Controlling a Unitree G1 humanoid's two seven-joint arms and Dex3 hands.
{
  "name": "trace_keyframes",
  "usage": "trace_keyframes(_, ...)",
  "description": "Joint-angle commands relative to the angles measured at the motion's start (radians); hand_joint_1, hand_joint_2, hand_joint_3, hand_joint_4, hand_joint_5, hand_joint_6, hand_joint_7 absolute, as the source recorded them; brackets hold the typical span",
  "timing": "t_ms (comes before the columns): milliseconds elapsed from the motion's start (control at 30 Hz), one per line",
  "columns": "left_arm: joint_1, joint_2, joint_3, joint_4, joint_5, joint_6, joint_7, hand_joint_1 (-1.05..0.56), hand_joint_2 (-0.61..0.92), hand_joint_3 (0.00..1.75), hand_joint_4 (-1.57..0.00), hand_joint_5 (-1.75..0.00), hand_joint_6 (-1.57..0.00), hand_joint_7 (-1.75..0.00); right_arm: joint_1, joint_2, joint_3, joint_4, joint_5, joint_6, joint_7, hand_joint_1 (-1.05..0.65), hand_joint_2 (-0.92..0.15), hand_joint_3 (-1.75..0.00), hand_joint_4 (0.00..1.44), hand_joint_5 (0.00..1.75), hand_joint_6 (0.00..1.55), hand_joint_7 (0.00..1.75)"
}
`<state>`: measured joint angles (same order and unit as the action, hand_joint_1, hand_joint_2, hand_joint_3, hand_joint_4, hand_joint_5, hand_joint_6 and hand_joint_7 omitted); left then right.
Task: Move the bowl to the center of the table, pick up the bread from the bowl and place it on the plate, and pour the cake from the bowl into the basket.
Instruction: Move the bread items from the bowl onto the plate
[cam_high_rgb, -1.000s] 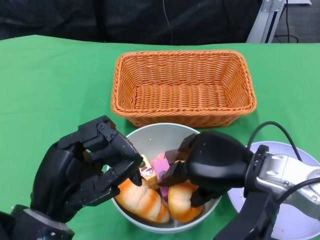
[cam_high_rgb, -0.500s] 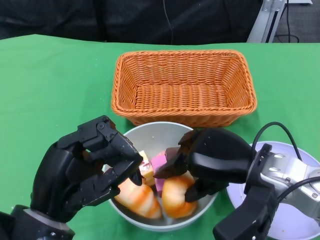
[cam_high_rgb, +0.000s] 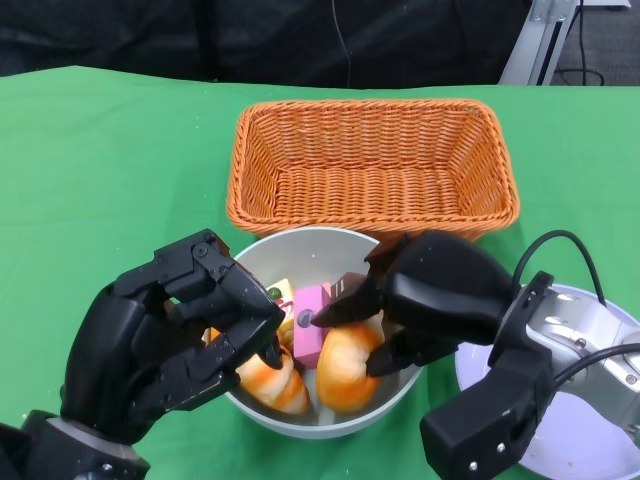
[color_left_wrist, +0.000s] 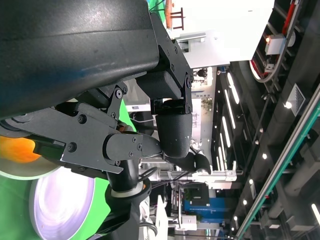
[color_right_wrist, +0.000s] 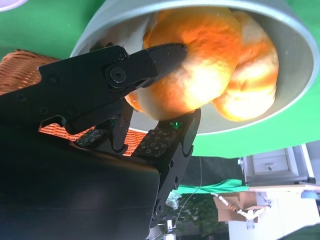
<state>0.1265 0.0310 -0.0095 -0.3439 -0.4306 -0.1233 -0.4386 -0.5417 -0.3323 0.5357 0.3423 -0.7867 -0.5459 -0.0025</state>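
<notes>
A green-covered bench (cam_high_rgb: 110, 160) carries an orange basket (cam_high_rgb: 372, 165) at the far side and a grey bowl (cam_high_rgb: 322, 248) just near of it. The right hand (cam_high_rgb: 425, 300) pinches a bread roll (cam_high_rgb: 345, 365) inside the bowl; the right wrist view shows the fingers (color_right_wrist: 150, 62) clamped on it. The left hand (cam_high_rgb: 170, 335) hovers above the bowl's left side. A pink cake (cam_high_rgb: 310, 318) and a second roll (cam_high_rgb: 270, 380) lie inside. The white plate (cam_high_rgb: 590, 400) sits right.

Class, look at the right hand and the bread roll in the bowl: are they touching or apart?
Touching. The right wrist view shows the right hand with black fingers pressed against the bread roll on opposite sides, no gap, inside the bowl.
</notes>
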Motion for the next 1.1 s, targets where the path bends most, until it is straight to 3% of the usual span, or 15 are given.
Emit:
trace_keyframes(33, 0.006, 0.008, 0.008, -0.007, -0.002, -0.007, 0.008, -0.25, 0.92, 0.34, -0.75, -1.61, -0.77, -1.18, -0.018, -0.007, -0.025, 0.006, 0.022, 0.006, 0.010, -0.27, -0.92, -0.08, 0.68, 1.12, 1.04, 0.15)
trace_keyframes(233, 0.007, 0.006, 0.009, -0.006, 0.005, -0.011, 0.013, -0.25, 0.92, 0.34, -0.75, -1.61, -0.77, -1.19, -0.013, -0.003, -0.044, 0.026, 0.032, -0.016, -0.023, -0.30, -0.92, -0.03, 0.79, 0.95, 1.04, 0.08)
trace_keyframes(433, 0.006, 0.010, 0.010, -0.004, 0.011, -0.018, 0.012, -0.25, 0.92, 0.33, -0.75, -1.61, -0.77, -1.19, -0.002, -0.002, -0.055, 0.047, 0.042, -0.047, -0.056, -0.30, -0.92, -0.05, 0.80, 0.94, 1.06, 0.06)
trace_keyframes(533, 0.006, 0.008, 0.010, -0.002, 0.012, -0.022, 0.013, -0.26, 0.92, 0.33, -0.75, -1.61, -0.77, -1.19, 0.001, -0.001, -0.061, 0.058, 0.046, -0.059, -0.066, -0.28, -0.92, -0.02, 0.76, 1.06, 1.10, 0.08)
trace_keyframes(567, 0.007, 0.007, 0.010, -0.003, 0.007, -0.017, 0.013, -0.26, 0.92, 0.33, -0.75, -1.61, -0.77, -1.19, 0.002, 0.000, -0.064, 0.058, 0.049, -0.057, -0.062, -0.27, -0.91, -0.01, 0.73, 1.13, 1.10, 0.15)
trace_keyframes(600, 0.007, 0.006, 0.010, -0.004, 0.004, -0.016, 0.014, -0.25, 0.92, 0.33, -0.75, -1.61, -0.77, -1.20, 0.003, 0.000, -0.066, 0.058, 0.051, -0.056, -0.062, -0.27, -0.90, -0.01, 0.70, 1.19, 1.02, 0.32)
trace_keyframes(633, 0.007, 0.006, 0.010, -0.002, 0.008, -0.021, 0.014, -0.25, 0.92, 0.33, -0.75, -1.60, -0.77, -1.20, 0.002, 0.001, -0.069, 0.062, 0.049, -0.061, -0.072, -0.27, -0.90, 0.00, 0.69, 1.23, 0.89, 0.60)
trace_keyframes(667, 0.007, 0.006, 0.010, -0.001, 0.010, -0.025, 0.014, -0.26, 0.92, 0.33, -0.75, -1.60, -0.76, -1.19, 0.000, 0.001, -0.072, 0.067, 0.048, -0.068, -0.082, -0.27, -0.90, 0.00, 0.68, 1.25, 0.83, 0.74)
trace_keyframes(800, 0.006, 0.008, 0.011, -0.001, 0.008, -0.024, 0.012, -0.27, 0.92, 0.32, -0.75, -1.60, -0.76, -1.19, -0.003, -0.002, -0.084, 0.078, 0.055, -0.086, -0.100, -0.24, -0.91, -0.01, 0.67, 1.29, 0.73, 0.92)
trace_keyframes(933, 0.007, 0.010, 0.010, -0.003, 0.011, -0.021, 0.015, -0.26, 0.92, 0.32, -0.75, -1.59, -0.76, -1.19, -0.001, -0.005, -0.080, 0.090, 0.050, -0.101, -0.104, -0.24, -0.91, 0.00, 0.67, 1.29, 0.73, 0.91)
trace_keyframes(1100, 0.002, 0.012, 0.011, 0.004, 0.009, -0.026, 0.006, -0.29, 0.92, 0.31, -0.76, -1.59, -0.76, -1.19, 0.014, -0.011, -0.063, 0.080, 0.028, -0.089, -0.081, -0.26, -0.91, 0.00, 0.75, 1.05, 0.81, 0.68)
